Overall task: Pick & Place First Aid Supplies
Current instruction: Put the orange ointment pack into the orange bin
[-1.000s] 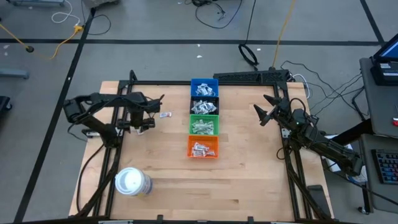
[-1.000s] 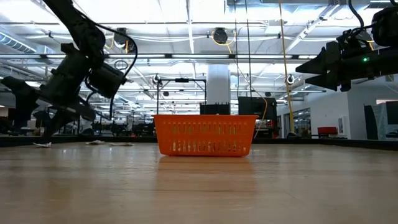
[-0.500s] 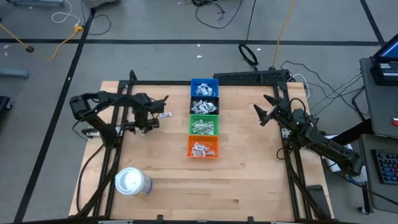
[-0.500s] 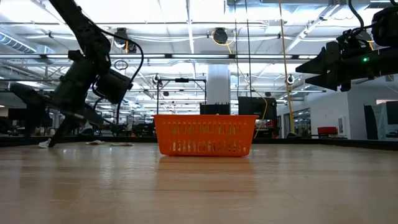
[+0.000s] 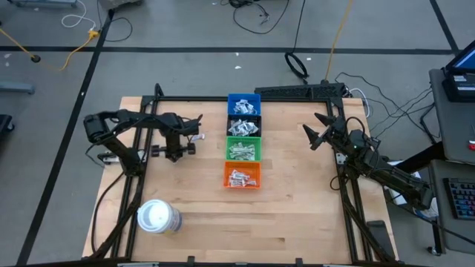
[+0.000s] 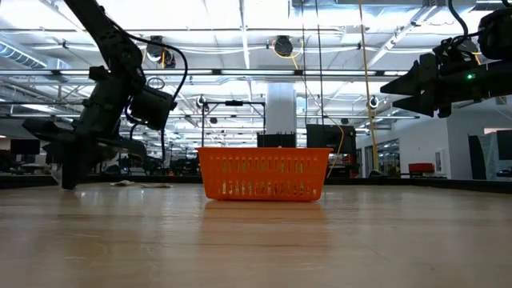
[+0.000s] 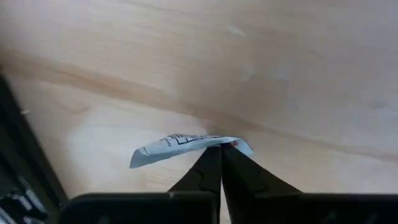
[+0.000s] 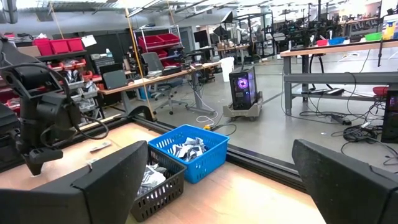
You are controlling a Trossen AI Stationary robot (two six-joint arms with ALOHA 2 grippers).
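The left arm reaches from the left side of the table toward the middle, its wrist bent down, and the left gripper (image 7: 220,149) has its fingers pressed together at the tips on a small white packet (image 7: 180,144). The right arm waits at the right side, raised above the table, the right gripper (image 5: 320,127) with fingers spread wide.

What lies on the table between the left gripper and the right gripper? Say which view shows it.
In the high view, a column of four small bins lies between the left gripper and the right gripper: blue bin, black bin, green bin, orange bin.
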